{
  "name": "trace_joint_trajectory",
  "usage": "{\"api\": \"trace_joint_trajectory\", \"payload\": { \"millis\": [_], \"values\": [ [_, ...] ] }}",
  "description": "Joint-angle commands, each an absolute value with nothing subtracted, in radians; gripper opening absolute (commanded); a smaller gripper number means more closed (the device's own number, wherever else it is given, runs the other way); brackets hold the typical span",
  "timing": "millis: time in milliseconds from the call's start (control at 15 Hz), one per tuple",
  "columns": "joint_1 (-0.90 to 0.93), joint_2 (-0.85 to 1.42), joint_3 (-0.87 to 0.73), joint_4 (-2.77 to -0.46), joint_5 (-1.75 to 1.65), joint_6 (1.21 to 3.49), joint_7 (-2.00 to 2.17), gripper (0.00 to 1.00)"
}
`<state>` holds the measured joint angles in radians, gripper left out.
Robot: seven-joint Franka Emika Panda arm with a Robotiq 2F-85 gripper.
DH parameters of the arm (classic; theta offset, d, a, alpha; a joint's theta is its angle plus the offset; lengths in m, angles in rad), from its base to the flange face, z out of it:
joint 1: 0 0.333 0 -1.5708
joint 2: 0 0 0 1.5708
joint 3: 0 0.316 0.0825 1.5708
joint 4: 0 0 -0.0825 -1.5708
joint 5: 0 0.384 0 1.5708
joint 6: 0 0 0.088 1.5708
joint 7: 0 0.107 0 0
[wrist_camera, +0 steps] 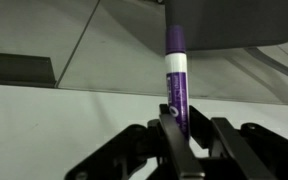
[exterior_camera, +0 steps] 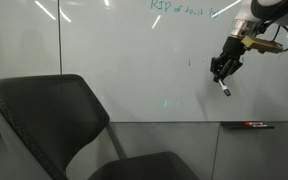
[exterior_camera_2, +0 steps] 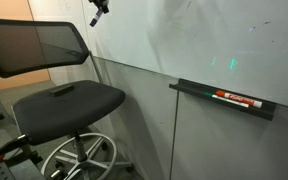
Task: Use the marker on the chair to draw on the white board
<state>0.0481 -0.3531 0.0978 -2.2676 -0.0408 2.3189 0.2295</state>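
Note:
My gripper point(exterior_camera: 222, 72) is raised in front of the white board point(exterior_camera: 134, 60) and is shut on the marker point(exterior_camera: 225, 88), whose purple tip points down and toward the board. In the wrist view the marker point(wrist_camera: 175, 80) is purple with a white band, held between the black fingers point(wrist_camera: 179, 135). The gripper also shows small at the top in an exterior view point(exterior_camera_2: 100, 10), above the chair. The dark grey chair point(exterior_camera: 49, 125) stands low in front of the board; its seat point(exterior_camera_2: 69, 100) is bare. Green handwriting point(exterior_camera: 184, 8) runs along the board's upper edge.
A tray on the board's lower rail point(exterior_camera_2: 224, 100) holds a white marker with red-orange markings point(exterior_camera_2: 236, 99), which also shows in an exterior view point(exterior_camera: 252, 125). The chair's ringed base point(exterior_camera_2: 79, 158) stands on the floor. A faint short mark point(exterior_camera: 191, 62) is on the board.

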Motion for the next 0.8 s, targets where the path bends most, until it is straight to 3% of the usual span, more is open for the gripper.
{"api": "trace_joint_trajectory", "payload": {
  "millis": [0,733],
  "values": [
    [0.083,-0.370,0.104,-2.332,0.021,2.335,0.190,0.08],
    [0.186,-0.358,0.122,-2.531,0.187,2.401,0.093,0.08]
  ]
}}
